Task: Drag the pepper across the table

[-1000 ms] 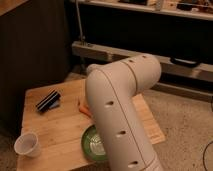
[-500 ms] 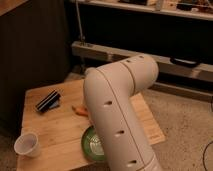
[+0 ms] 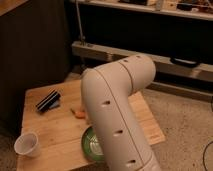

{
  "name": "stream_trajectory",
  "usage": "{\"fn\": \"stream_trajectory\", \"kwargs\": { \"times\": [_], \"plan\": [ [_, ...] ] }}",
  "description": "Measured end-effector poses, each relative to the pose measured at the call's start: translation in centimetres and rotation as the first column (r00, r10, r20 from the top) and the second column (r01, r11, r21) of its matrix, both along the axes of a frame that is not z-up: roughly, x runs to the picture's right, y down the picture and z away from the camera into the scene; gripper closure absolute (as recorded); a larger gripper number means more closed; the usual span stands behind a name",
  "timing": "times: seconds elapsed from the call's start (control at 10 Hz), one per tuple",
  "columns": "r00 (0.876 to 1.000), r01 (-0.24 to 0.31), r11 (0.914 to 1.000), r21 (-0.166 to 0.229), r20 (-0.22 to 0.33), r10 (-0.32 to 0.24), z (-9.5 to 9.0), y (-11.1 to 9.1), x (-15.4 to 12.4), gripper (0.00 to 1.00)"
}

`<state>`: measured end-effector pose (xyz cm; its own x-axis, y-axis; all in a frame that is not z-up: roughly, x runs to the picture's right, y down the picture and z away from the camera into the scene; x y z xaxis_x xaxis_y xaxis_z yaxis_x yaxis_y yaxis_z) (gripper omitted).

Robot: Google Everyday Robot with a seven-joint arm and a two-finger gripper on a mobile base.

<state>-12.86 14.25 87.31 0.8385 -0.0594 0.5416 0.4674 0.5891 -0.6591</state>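
The pepper (image 3: 78,113) is a small orange piece lying near the middle of the light wood table (image 3: 52,127). Only its left end shows; the rest is behind my arm. The thick white arm (image 3: 117,107) reaches down over the table's centre and covers my gripper, which sits out of sight behind it, close to the pepper. Whether anything touches the pepper is hidden.
A black packet (image 3: 48,100) lies at the table's back left. A white paper cup (image 3: 26,144) stands at the front left corner. A green round dish (image 3: 91,145) sits at the front, partly behind the arm. Dark shelving runs behind the table.
The arm has shifted slightly left and lower over the table. The visible end of the pepper sits a little nearer the front edge than a second ago.
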Motion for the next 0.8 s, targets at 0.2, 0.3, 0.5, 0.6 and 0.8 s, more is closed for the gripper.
{"fn": "stream_trajectory", "kwargs": {
  "times": [0.2, 0.3, 0.5, 0.6, 0.8],
  "plan": [
    [1.000, 0.003, 1.0000, 0.004, 0.008, -0.003, -0.3, 0.0, -0.3, 0.66],
    [1.000, 0.006, 1.0000, 0.004, 0.013, -0.006, -0.4, 0.1, -0.5, 0.66],
    [0.999, 0.018, 0.9998, 0.005, 0.031, -0.018, -0.6, 0.3, -1.0, 0.65],
    [0.999, 0.025, 0.9997, 0.008, 0.044, -0.025, -0.9, 0.3, -1.1, 0.60],
    [0.997, 0.033, 0.9992, 0.021, 0.069, -0.034, -1.5, 0.3, -1.2, 0.41]
  ]
}}
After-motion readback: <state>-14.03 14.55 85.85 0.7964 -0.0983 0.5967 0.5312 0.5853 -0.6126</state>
